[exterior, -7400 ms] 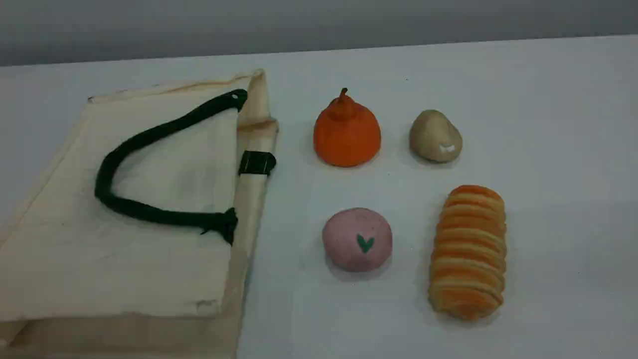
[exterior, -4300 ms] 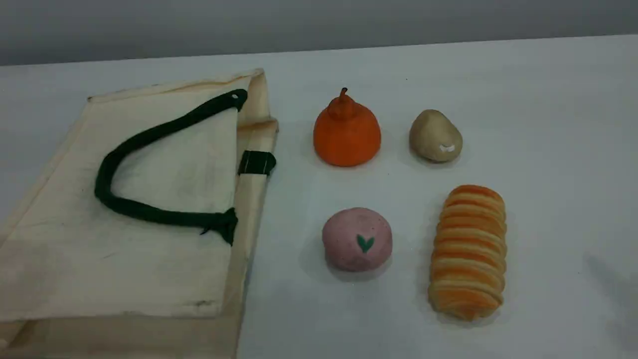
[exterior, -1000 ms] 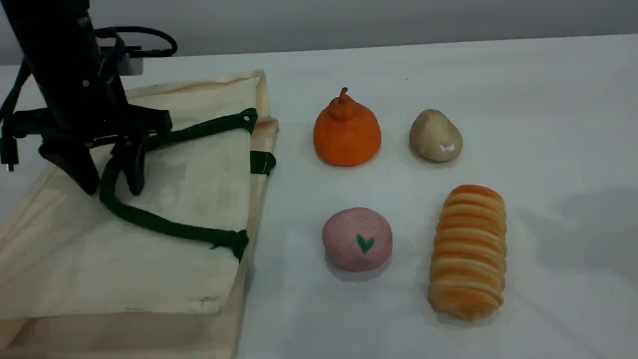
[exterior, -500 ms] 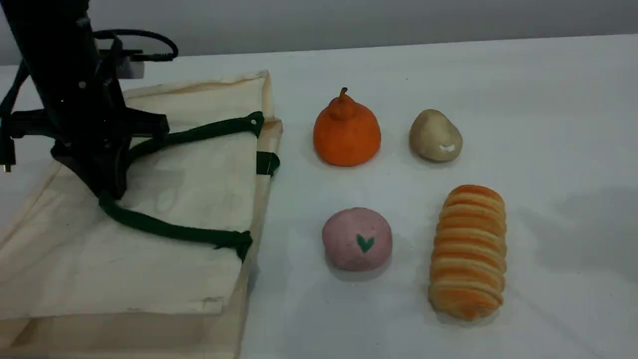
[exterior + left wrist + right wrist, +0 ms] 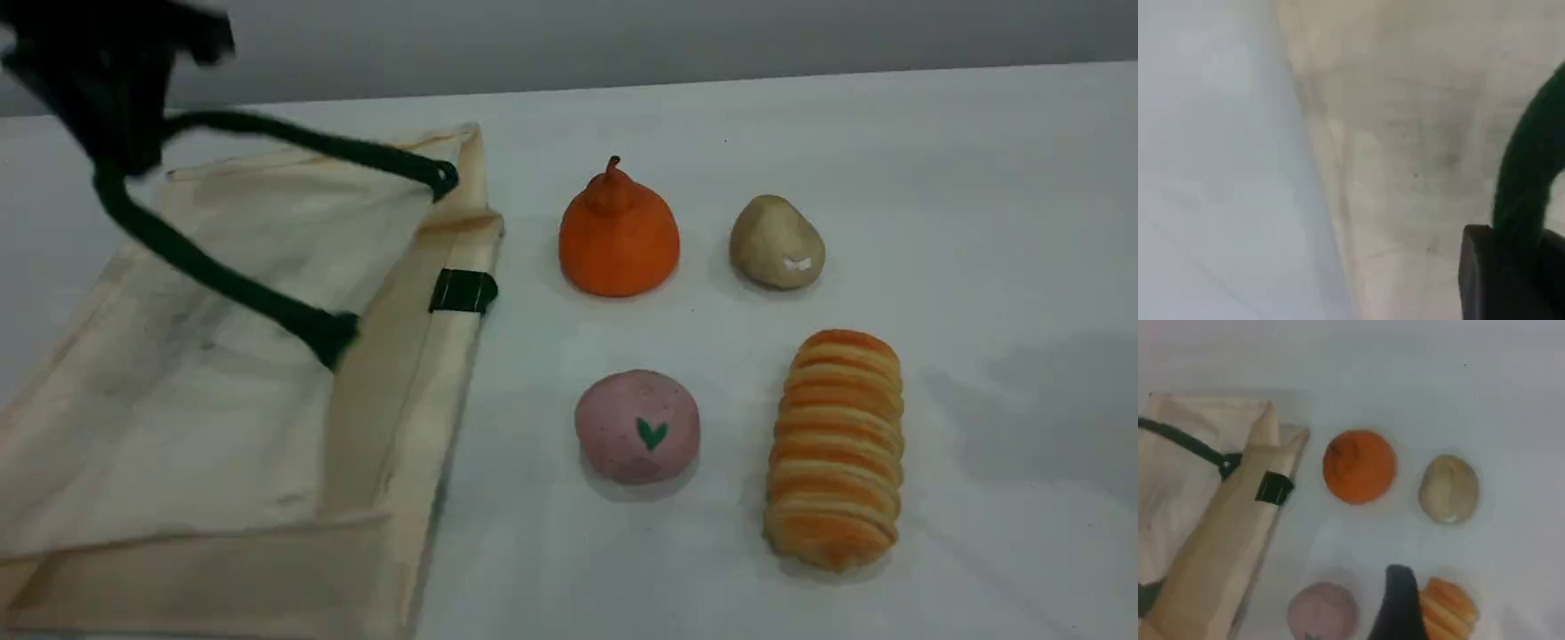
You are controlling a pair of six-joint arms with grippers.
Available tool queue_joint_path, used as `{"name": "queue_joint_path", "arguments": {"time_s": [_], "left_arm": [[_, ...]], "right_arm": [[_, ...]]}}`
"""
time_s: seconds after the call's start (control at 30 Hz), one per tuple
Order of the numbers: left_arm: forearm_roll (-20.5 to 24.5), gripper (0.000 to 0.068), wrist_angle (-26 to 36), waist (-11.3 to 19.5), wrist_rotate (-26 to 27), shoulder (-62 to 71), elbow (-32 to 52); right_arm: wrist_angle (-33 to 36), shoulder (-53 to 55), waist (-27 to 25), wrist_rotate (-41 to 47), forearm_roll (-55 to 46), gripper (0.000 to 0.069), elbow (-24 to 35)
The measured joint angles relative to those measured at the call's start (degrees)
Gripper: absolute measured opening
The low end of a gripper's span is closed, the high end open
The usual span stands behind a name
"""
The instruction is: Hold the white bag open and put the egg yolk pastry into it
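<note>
Left gripper (image 5: 124, 147) is at far left, blurred, jaws pinching the green handle (image 5: 209, 274), which is held up off the white bag (image 5: 178, 427); the bag's mouth faces right. Egg yolk pastry (image 5: 776, 242) sits far right, just right of the orange pear piece (image 5: 618, 233), long axis far-left to near-right, white mark at the near-right end. Right gripper (image 5: 1399, 603) jaws spread.

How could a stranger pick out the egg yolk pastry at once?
Look right of the white bag. The egg yolk pastry sits in the far row, right of the orange pear shape. Only it is plain tan.
</note>
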Motion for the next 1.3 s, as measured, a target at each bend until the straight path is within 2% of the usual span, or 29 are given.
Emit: {"name": "queue_joint_path", "arguments": {"time_s": [0.17, 0.4, 0.63, 1.13, 1.3], "left_arm": [[-1.67, 0.0134, 0.33, -0.05, 3.40, -2.68, -5.53], [-1.81, 0.0134, 0.49, -0.05, 9.97, -7.98, -5.52], [-2.71, 0.0132, 0.49, -0.05, 12.75, -14.81, -5.52], [-14.69, 0.0130, 0.49, -0.05, 18.77, -27.34, -5.52], [-15.59, 0.0129, 0.35, -0.05, 19.57, -29.70, -6.64]], "right_arm": [[0.14, -0.07, 0.00, 0.00, 0.00, 0.0516, 0.00], [0.02, -0.07, 0.00, 0.00, 0.00, 0.0516, 0.00], [0.35, -0.07, 0.00, 0.00, 0.00, 0.0516, 0.00], [0.95, -0.07, 0.00, 0.00, 0.47, 0.0516, 0.00], [1.30, -0.07, 0.00, -0.13, 0.54, 0.0516, 0.00]]}}
